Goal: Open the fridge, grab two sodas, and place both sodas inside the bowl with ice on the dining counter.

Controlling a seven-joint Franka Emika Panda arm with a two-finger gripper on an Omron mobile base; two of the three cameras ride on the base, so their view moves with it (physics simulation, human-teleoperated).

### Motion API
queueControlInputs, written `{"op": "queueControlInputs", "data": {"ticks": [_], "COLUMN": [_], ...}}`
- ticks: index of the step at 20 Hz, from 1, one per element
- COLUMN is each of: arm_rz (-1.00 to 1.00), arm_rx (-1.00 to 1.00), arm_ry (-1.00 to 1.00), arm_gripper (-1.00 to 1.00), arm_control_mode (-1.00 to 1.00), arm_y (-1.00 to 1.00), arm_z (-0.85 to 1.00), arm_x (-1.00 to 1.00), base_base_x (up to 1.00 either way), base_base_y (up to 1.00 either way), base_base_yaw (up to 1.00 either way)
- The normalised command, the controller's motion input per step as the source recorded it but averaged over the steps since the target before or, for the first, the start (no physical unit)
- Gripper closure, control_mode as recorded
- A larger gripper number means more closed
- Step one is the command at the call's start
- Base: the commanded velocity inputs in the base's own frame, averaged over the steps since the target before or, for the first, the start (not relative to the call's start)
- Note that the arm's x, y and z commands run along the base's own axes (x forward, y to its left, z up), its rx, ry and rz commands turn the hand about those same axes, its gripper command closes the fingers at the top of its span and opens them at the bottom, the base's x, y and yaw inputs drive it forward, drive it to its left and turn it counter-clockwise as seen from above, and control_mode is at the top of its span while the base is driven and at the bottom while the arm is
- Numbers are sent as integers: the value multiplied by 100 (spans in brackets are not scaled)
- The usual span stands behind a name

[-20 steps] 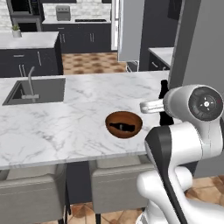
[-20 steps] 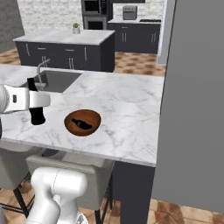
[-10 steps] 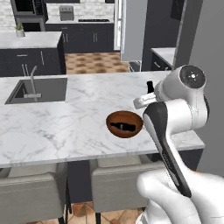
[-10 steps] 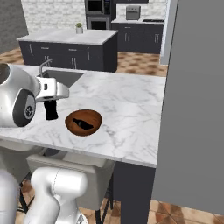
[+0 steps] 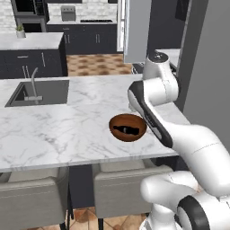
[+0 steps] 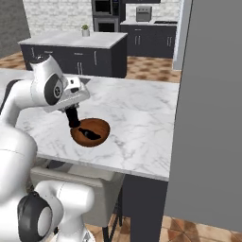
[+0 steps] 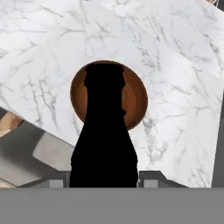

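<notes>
readable text: none, you won't find any in these views
soda (image 7: pixel 105 131): plain black, no label or brand
bowl (image 5: pixel 117 122): bare wood, no marking
dining counter (image 6: pixel 137 118): only grey veining
fridge (image 6: pixel 208 113): flat grey panel, no badge you can read
background appliances (image 6: pixel 108 6): too small for you to read

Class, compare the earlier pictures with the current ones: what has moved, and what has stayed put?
The gripper, shut on the second soda, swung in from the side to hang right over the bowl. The first soda stayed lying in the bowl, and the bowl stayed put on the dining counter.
</notes>
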Motion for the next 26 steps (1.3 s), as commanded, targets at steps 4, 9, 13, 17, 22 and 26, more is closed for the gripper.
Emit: {"op": "queueControlInputs", "data": {"ticks": [4, 9, 13, 17, 22, 26], "arm_rz": [11, 13, 13, 13, 17, 17], "arm_rx": [-2, -5, -12, -13, -12, -7], "arm_ry": [1, 2, 6, 15, 17, 13], "arm_gripper": [100, 100, 100, 100, 100, 100], "arm_control_mode": [-100, -100, -100, -100, -100, -100], "arm_y": [-4, 0, 6, 14, 13, 3], "arm_z": [-52, -61, -64, -35, -33, -39], "arm_x": [49, 29, 19, 27, 40, 39], "base_base_x": [0, 0, 0, 0, 0, 0], "base_base_y": [0, 0, 0, 0, 0, 0], "base_base_yaw": [0, 0, 0, 0, 0, 0]}}
